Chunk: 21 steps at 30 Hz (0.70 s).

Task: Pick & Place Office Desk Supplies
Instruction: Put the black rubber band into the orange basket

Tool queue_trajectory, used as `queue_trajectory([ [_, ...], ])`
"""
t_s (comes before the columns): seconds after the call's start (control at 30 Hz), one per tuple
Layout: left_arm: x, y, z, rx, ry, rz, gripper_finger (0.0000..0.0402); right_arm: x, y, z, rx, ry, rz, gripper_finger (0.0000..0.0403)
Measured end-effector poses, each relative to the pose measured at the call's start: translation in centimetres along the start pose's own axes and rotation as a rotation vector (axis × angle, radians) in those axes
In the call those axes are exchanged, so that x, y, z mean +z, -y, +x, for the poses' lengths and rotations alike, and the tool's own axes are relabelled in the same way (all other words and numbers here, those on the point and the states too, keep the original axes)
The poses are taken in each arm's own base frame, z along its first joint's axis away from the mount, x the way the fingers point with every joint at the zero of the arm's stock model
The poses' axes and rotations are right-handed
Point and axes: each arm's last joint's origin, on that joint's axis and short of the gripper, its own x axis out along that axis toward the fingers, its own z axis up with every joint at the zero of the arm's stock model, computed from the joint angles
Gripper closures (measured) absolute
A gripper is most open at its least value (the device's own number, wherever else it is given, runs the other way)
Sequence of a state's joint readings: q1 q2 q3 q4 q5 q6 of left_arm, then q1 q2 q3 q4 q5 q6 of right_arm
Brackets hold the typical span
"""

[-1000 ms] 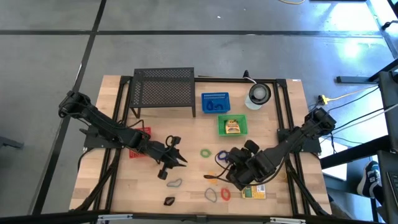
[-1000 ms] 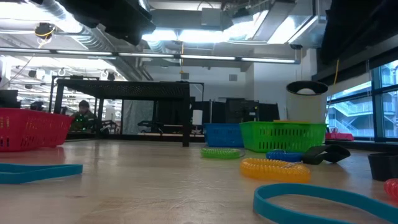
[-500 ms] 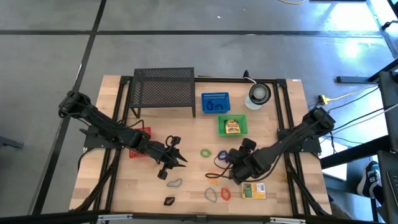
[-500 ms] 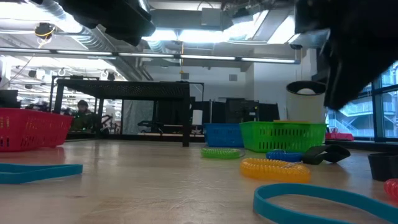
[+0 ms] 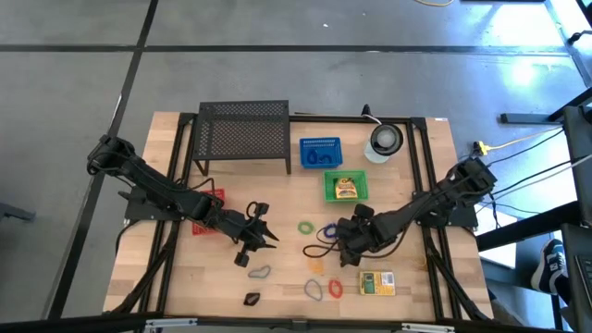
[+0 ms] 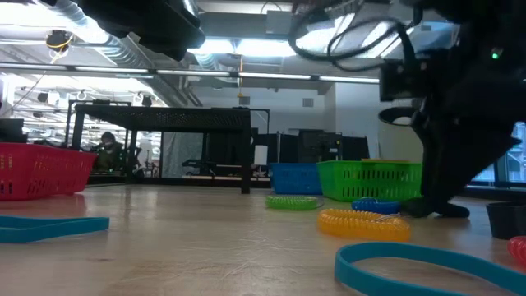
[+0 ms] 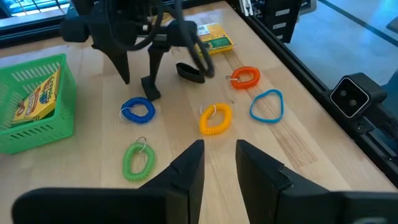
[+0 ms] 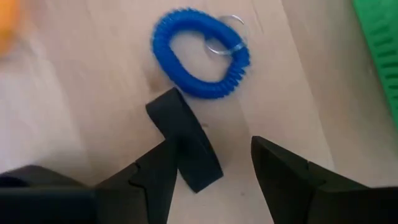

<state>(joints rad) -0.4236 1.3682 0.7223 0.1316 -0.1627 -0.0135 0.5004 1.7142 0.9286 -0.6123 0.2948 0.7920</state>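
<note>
My right gripper is open, pointing steeply down at the table's middle right. In the right wrist view a small black clip lies between its fingers, close against one finger, and a blue coil loop lies just beyond it. My left gripper hovers open with nothing between its fingers at the middle left. Lying flat on the table are a green coil, a yellow-orange coil, an orange coil, a blue band and a yellow-green box. My right gripper comes at the black clip from above, slanting in from the table's right. The clip's near end runs in behind one finger in the right wrist view, so I cannot tell whether that finger touches it. The clip lies on the table.
A green basket holding a box, a blue basket, a black mesh shelf and a round grey-white canister stand along the far side. A red basket shows behind my left arm. A grey loop and a black clip lie near the front.
My right gripper has come down toward the table and drawn toward the far left, over the black clip beside the blue coil, rolling its wrist as it sank. The yellow-green box, in view before, still shows. The things on the table have not moved.
</note>
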Motion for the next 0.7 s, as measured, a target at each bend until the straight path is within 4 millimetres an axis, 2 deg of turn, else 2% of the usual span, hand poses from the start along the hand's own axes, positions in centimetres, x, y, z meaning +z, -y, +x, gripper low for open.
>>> queue_trajectory([
  [0.27, 0.0, 0.0, 0.0, 0.0, 0.0, 0.0, 0.0315, -0.3, 0.61, 0.6, -0.007, -0.02, 0.008, 0.0198],
  [0.57, -0.01, 0.0, 0.0, 0.0, -0.001, 0.0, 0.0316, -0.27, 0.23, 0.6, 0.08, -0.062, 0.023, 0.0254],
  [0.7, -0.01, 0.0, 0.0, 0.0, -0.001, 0.0, 0.0315, -0.13, 0.12, 0.64, 0.115, -0.075, 0.043, 0.0252],
])
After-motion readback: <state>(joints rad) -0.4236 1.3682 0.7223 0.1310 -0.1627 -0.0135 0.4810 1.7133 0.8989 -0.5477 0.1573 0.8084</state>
